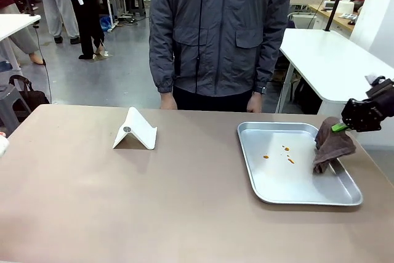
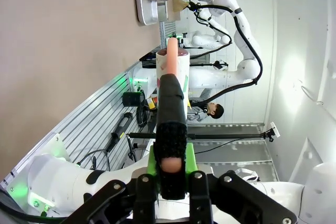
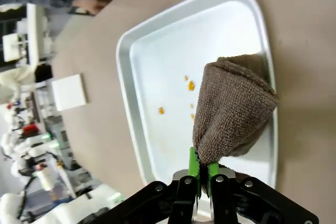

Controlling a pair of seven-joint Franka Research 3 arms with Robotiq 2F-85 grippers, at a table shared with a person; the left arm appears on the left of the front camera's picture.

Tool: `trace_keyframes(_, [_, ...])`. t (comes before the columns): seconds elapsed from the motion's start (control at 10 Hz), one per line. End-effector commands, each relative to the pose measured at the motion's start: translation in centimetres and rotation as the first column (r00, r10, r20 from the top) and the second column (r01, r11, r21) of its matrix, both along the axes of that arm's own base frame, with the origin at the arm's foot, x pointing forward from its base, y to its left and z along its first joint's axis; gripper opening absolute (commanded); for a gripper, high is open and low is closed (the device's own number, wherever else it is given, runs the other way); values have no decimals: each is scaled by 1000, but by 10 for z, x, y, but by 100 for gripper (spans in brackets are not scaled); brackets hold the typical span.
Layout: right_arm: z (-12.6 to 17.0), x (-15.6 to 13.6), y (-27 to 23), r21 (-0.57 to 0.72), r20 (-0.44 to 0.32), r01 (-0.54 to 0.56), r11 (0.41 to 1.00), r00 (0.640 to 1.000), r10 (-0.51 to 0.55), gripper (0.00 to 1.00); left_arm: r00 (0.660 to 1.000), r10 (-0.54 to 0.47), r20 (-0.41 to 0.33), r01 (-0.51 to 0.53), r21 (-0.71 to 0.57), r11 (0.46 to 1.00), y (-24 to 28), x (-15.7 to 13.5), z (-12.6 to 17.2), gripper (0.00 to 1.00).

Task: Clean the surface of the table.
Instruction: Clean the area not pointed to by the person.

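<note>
Large rectangular taupe-brown matte table [image 1: 123, 201]: spans the near scene.
Shiny rectangular metal tray [image 1: 295, 200]: on the table's right part, with small orange specks [image 1: 287, 153] inside.
Brown terry cloth [image 1: 332, 146]: hangs bunched over the tray's far right side.
Right gripper [image 1: 340, 127]: clamped tight on the cloth's top.
White folded card stand [image 1: 135, 130]: far left of the tray, well apart.
Left gripper [image 2: 171, 85]: fingers seen edge-on, slightly apart around a dark object.

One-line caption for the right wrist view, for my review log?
Right gripper holds a brown cloth over the metal tray, orange specks on its floor.
</note>
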State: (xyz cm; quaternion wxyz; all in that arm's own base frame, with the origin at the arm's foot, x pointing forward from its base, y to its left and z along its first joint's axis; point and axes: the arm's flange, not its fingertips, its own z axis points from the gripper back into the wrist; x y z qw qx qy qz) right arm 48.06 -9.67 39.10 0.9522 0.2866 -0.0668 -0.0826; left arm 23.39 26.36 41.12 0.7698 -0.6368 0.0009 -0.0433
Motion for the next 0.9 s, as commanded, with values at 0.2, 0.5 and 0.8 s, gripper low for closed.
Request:
trace_keyframes(0.2, [-39,39,16,-12,94,-78,997,992,79,7,1000,6,-4,-6,-11,1000,2,-2,7,22])
trace_keyframes(0.5, [-72,59,49,52,115,-149,987,983,142,7,1000,6,-4,-6,-11,1000,2,-2,7,22])
trace_keyframes(0.8, [-89,64,79,72,81,-232,970,971,226,7,1000,6,-4,-6,-11,1000,2,-2,7,22])
